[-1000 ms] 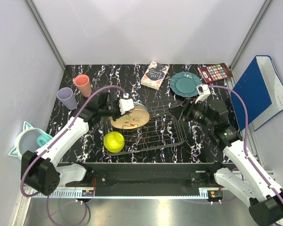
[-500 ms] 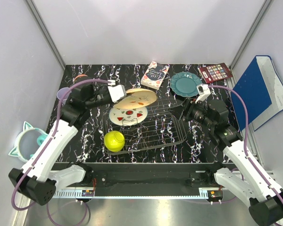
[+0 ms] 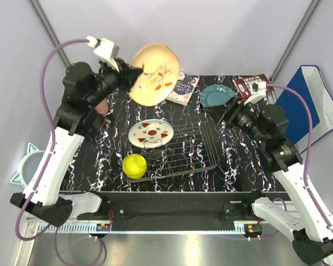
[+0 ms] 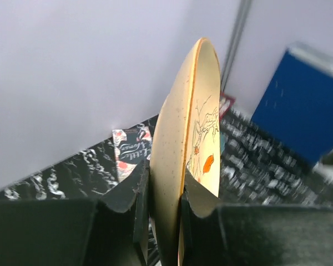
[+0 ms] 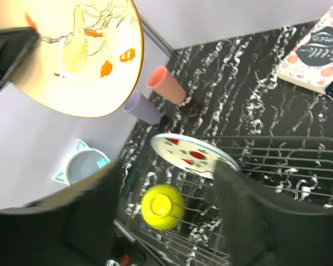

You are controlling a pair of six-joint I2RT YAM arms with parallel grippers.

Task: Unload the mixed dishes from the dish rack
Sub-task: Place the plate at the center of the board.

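One plate is out: the left gripper (image 3: 127, 75), clamped on the rim of the peach branch-patterned plate (image 3: 154, 74), has lifted it from the dish rack (image 3: 194, 149) high toward the far edge. The white red-spotted plate (image 3: 150, 133) and yellow-green bowl (image 3: 134, 166) remain racked; the right gripper (image 3: 226, 115) gapes empty.

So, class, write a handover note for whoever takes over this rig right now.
Left gripper: fingers shut on the peach plate, held high over the table.
Right gripper: open, empty, hovering near the dish rack.
Done: teal plate, salmon-pink cup and lilac cup sit on the table.
Left: set the peach plate down, then unload the white red-spotted plate and yellow-green bowl from the rack.
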